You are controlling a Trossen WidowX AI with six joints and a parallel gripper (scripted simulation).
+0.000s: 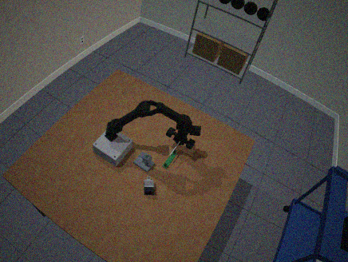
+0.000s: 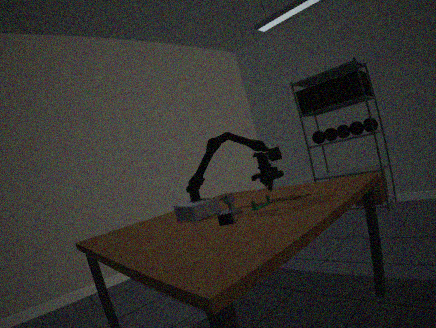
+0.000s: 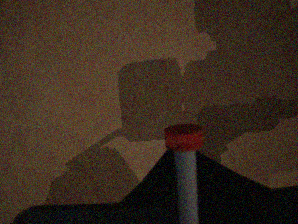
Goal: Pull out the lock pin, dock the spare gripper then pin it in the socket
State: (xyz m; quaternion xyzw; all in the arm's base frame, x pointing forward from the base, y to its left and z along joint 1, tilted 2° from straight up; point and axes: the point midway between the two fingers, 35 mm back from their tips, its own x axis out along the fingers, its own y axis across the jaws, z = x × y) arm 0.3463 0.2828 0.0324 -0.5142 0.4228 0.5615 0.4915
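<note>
My gripper (image 1: pixel 179 143) (image 2: pixel 270 187) (image 3: pixel 179 155) is shut on the lock pin (image 1: pixel 174 149) (image 3: pixel 188 190), a thin pale grey rod with a red cap (image 3: pixel 184 138). The cap stands out past the black fingers in the wrist view. In the top view the pin hangs slanting from the fingers, above or near the far end of a green cradle (image 1: pixel 170 160) (image 2: pixel 260 205); whether they touch cannot be told. The grey mount (image 1: pixel 143 162) (image 2: pixel 229 201) with its raised socket stands nearer the arm's base. The spare gripper (image 1: pixel 148 186) (image 2: pixel 226 219), a small grey and dark block, stands apart from the mount.
The arm's pale base box (image 1: pixel 112 149) (image 2: pixel 195 211) stands beside the mount on the wooden table (image 1: pixel 80 192) (image 2: pixel 165 255). Shadows of the arm fall to the right of the green cradle. A shelf rack (image 2: pixel 303 125) and a blue cart (image 1: pixel 303 221) are off the table.
</note>
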